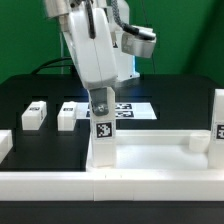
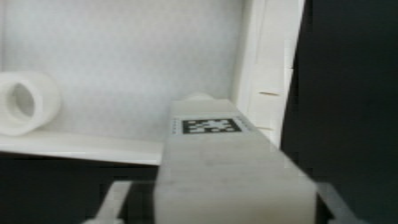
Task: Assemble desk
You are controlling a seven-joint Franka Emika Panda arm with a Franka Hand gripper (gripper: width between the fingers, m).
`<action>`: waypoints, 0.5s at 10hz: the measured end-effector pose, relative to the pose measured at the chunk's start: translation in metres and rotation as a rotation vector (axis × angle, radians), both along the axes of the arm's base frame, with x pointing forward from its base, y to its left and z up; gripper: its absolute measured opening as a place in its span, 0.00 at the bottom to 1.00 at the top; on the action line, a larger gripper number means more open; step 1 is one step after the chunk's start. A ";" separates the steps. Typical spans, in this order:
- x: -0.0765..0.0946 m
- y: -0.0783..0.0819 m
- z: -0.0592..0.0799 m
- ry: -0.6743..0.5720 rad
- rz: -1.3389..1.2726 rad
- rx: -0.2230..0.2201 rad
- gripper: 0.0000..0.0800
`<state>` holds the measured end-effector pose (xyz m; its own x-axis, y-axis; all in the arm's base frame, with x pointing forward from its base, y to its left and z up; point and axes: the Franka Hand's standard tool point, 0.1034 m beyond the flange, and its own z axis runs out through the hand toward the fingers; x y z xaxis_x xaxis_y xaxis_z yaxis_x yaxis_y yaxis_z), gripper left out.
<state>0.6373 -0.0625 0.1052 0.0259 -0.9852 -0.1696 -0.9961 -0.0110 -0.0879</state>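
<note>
One leg pinched at desk top corner

Gripper clamps the tagged leg upright just inside the rim, probably to seat it in a corner socket. Two loose legs wait behind on the black table, marker board beside them.

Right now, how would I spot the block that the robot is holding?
Find the big white desk top at the front of the black table. By its corner on the exterior view's left, one white leg stands upright. Unlike the loose legs behind, it is pinched in the robot's fingers.
</note>
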 end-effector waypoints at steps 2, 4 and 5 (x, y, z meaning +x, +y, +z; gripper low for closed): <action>-0.001 0.001 -0.001 -0.010 0.112 -0.021 0.37; -0.005 0.013 -0.004 -0.038 0.516 -0.089 0.64; -0.005 0.015 -0.002 -0.066 0.711 -0.096 0.77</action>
